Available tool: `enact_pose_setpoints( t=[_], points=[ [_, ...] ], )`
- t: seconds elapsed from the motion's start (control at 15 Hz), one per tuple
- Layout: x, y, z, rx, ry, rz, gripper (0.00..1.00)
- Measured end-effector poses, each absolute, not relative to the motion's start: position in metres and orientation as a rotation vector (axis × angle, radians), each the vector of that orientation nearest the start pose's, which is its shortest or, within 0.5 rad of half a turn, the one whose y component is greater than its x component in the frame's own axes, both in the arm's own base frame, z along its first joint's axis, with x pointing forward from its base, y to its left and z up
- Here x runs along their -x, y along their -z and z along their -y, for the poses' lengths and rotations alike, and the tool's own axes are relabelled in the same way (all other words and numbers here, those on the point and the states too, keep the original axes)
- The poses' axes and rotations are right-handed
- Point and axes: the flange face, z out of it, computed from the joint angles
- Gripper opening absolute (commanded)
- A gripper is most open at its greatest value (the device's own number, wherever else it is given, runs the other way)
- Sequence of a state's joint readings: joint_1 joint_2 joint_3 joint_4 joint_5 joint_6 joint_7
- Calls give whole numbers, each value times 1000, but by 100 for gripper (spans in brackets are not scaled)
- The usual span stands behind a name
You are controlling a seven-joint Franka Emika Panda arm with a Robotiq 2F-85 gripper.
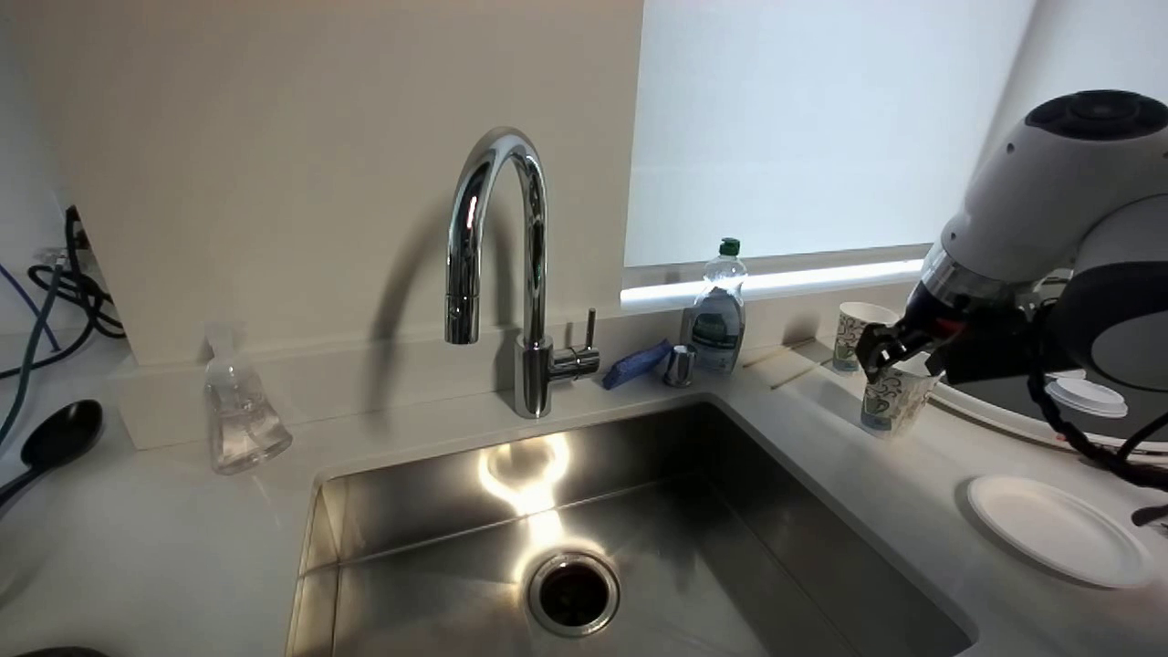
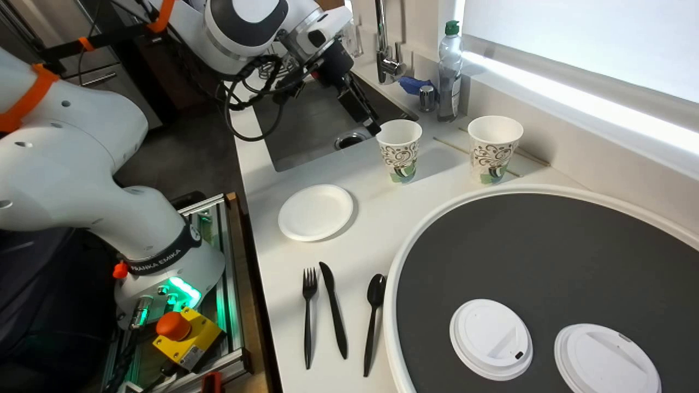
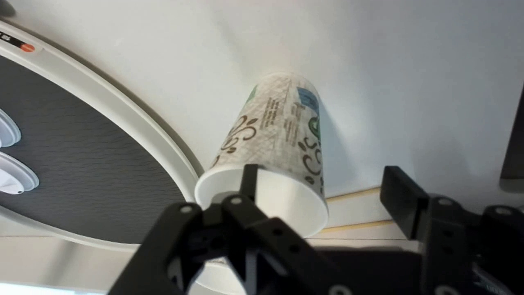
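Pincer (image 3: pixel 321 180) agape, one finger (image 3: pixel 249 182) in front of a paper cup (image 3: pixel 278 135)

**It was a kitchen**

A sink (image 1: pixel 420 502) was set into the counter (image 2: pixel 377 234), with a tap (image 1: pixel 536 265) and dish soap (image 1: pixel 716 328) behind it. A plate (image 2: pixel 315 213), fork (image 2: pixel 309 289), knife (image 2: pixel 334 311) and spoon (image 2: pixel 375 295) lay on the counter, and two cups (image 2: pixel 400 155) were there too.

Near cup (image 3: pixel 282 147) partly hidden
The gripper (image 3: pixel 322 181) covers part of it; the wrist view's left edge cuts both white lids (image 3: pixel 18 173).
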State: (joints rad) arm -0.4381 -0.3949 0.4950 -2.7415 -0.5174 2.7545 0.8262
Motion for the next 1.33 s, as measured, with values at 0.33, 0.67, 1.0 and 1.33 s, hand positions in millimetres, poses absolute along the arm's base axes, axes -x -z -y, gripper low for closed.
enact_pose_setpoints(
  t=[0.33,0.67,1.0,1.33],
  points=[
    [-411,-356,-32,3270,844,-516,100],
    [-420,-350,-30,3261,812,-523,58],
    [-428,-342,-30,3261,779,-512,19],
    [-435,-341,-32,3262,781,-492,0]
  ],
)
